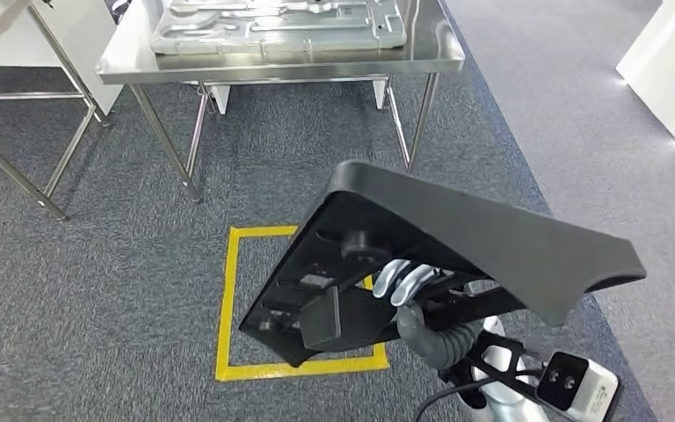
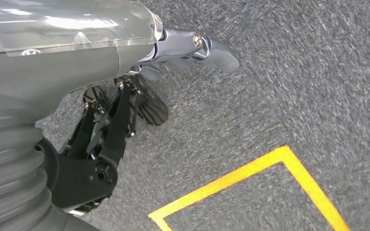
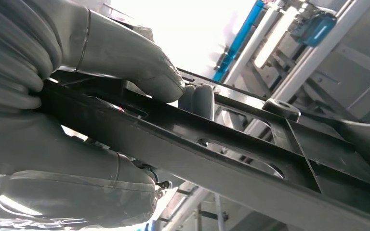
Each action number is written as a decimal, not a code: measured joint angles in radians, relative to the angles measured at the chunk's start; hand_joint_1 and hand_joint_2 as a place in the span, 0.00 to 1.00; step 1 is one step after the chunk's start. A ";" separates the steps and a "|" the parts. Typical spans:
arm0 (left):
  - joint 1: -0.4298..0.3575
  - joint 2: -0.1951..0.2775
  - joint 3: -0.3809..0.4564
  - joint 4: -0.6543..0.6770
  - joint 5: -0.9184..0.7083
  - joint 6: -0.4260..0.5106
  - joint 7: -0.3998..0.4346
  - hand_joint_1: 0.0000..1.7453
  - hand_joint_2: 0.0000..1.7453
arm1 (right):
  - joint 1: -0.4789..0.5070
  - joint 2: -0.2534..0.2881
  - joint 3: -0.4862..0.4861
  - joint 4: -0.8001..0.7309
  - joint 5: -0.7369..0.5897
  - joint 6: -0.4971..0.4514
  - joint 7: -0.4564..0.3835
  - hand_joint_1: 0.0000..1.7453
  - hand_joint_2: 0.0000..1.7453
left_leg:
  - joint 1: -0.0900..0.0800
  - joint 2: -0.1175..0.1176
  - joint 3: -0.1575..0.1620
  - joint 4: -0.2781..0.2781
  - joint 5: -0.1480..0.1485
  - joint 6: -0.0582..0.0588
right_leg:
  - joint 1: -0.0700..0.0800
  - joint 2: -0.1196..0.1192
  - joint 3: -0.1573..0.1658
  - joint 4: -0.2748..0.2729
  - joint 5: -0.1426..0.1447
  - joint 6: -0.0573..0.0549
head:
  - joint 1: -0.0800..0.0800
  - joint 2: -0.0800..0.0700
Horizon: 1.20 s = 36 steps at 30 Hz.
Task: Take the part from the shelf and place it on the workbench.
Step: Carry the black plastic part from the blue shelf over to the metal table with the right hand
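A large black plastic part [image 1: 457, 237] is held tilted in front of me, its ribbed underside facing the camera. My right hand [image 1: 409, 286] grips it from below, pale fingers showing against the dark underside. In the right wrist view the thumb [image 3: 139, 67] presses on a flat rib of the black part [image 3: 250, 159]. The steel workbench [image 1: 431, 54] stands ahead at the top of the head view. My left hand [image 2: 139, 96] hangs over the carpet with fingers apart and nothing in them.
A grey moulded tray [image 1: 272, 22] lies on the workbench. A second steel table [image 1: 0, 35] stands at the far left. A yellow tape square [image 1: 228, 299] marks the grey carpet below the part. A white cabinet [image 1: 668, 70] is at the right.
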State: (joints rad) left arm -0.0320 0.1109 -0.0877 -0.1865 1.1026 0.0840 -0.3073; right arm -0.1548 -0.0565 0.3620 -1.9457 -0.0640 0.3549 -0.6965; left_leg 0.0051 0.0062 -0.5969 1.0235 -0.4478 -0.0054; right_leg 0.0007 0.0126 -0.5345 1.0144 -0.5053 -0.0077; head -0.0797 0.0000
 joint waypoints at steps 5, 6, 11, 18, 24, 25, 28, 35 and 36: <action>-0.002 0.000 0.000 0.000 0.000 -0.002 0.000 0.00 1.00 | 0.001 0.000 -0.001 -0.007 0.002 -0.004 0.000 1.00 1.00 | 0.010 0.002 0.024 -0.020 -0.006 0.026 | -0.005 -0.007 -0.063 0.134 -0.067 0.025 | 0.000 0.000; -0.003 0.000 0.000 0.000 0.000 -0.003 0.000 0.00 1.00 | 0.003 0.000 -0.002 -0.008 0.003 -0.005 -0.001 1.00 1.00 | 0.010 0.003 0.026 -0.019 -0.009 0.028 | -0.007 -0.007 -0.104 0.202 -0.091 0.028 | 0.000 0.000; 0.000 -0.002 0.000 0.000 0.000 -0.003 0.000 0.00 1.00 | 0.014 0.000 -0.004 -0.009 0.006 -0.003 0.000 1.00 1.00 | 0.011 -0.001 0.058 -0.018 -0.036 0.020 | -0.017 -0.010 -0.122 0.141 0.023 0.032 | 0.000 0.000; -0.007 -0.003 0.000 0.000 0.000 -0.004 0.000 0.00 1.00 | 0.021 0.000 -0.011 -0.021 0.011 0.005 0.000 1.00 1.00 | 0.009 0.003 0.066 0.005 -0.072 -0.018 | -0.011 -0.007 -0.062 0.006 0.052 -0.005 | 0.000 0.000; -0.003 -0.005 0.000 0.000 0.000 -0.004 0.000 0.00 1.00 | 0.028 0.002 -0.014 -0.025 0.011 0.006 0.000 1.00 1.00 | 0.012 0.002 -0.100 0.273 -0.136 -0.030 | -0.008 -0.006 -0.028 0.001 0.028 -0.022 | 0.000 0.000; -0.002 -0.005 0.000 0.000 0.000 -0.004 0.000 0.00 1.00 | 0.029 0.002 -0.015 -0.025 0.011 0.006 0.000 1.00 1.00 | 0.012 0.002 -0.090 0.231 -0.096 -0.029 | -0.008 -0.005 -0.020 0.002 0.022 -0.021 | 0.000 0.000; -0.003 -0.004 0.000 0.000 0.000 -0.004 0.000 0.00 1.00 | 0.030 0.002 -0.017 -0.025 0.012 0.006 0.000 1.00 1.00 | 0.007 0.002 -0.020 0.045 0.003 -0.014 | -0.004 -0.002 0.000 0.005 0.003 -0.009 | 0.000 0.000; -0.005 -0.004 0.000 0.000 0.000 -0.004 0.000 0.00 1.00 | 0.031 0.002 -0.019 -0.027 0.011 0.007 0.000 1.00 1.00 | 0.010 0.001 0.014 -0.014 -0.001 0.026 | -0.005 -0.007 -0.046 0.102 -0.053 0.027 | 0.000 0.000; -0.005 -0.004 0.000 0.000 0.000 -0.004 0.000 0.00 1.00 | 0.031 0.002 -0.019 -0.027 0.011 0.008 0.000 1.00 1.00 | 0.010 0.002 0.016 -0.015 -0.004 0.029 | -0.006 -0.007 -0.085 0.170 -0.079 0.030 | 0.000 0.000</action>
State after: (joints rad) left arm -0.0372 0.1064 -0.0881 -0.1865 1.1030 0.0802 -0.3075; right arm -0.1233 -0.0544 0.3429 -1.9726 -0.0532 0.3625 -0.6969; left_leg 0.0147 0.0080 -0.5806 1.0081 -0.4513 0.0238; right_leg -0.0053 0.0055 -0.6194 1.1840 -0.5842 0.0221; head -0.0797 0.0000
